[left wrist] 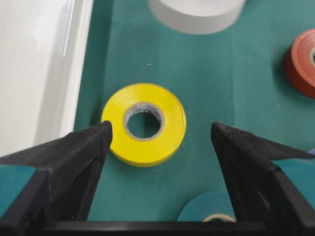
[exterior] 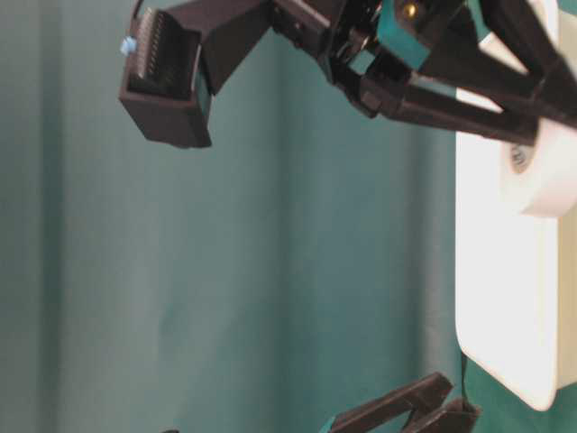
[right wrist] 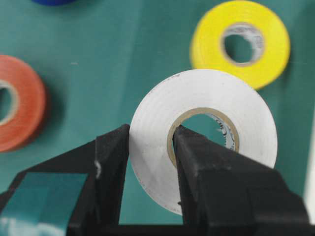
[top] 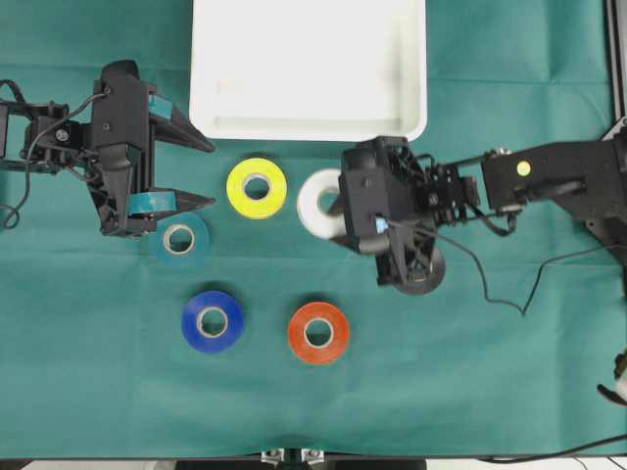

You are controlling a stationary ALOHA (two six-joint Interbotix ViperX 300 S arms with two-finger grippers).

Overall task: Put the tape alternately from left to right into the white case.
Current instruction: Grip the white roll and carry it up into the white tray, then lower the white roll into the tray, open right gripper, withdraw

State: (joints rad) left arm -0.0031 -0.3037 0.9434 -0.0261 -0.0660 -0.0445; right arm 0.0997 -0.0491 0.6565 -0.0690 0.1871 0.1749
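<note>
Right wrist view: my right gripper (right wrist: 150,169) pinches the white roll (right wrist: 202,135) through its core, lifted for the empty case (top: 309,69). Left gripper (left wrist: 157,142) gapes, short of the yellow roll (left wrist: 144,123).

The yellow tape roll (left wrist: 144,124) lies flat on the green cloth (left wrist: 236,83) below and beyond the left gripper (left wrist: 161,135)'s wide-spread fingers (left wrist: 74,162), beside the white case (left wrist: 39,69).
</note>
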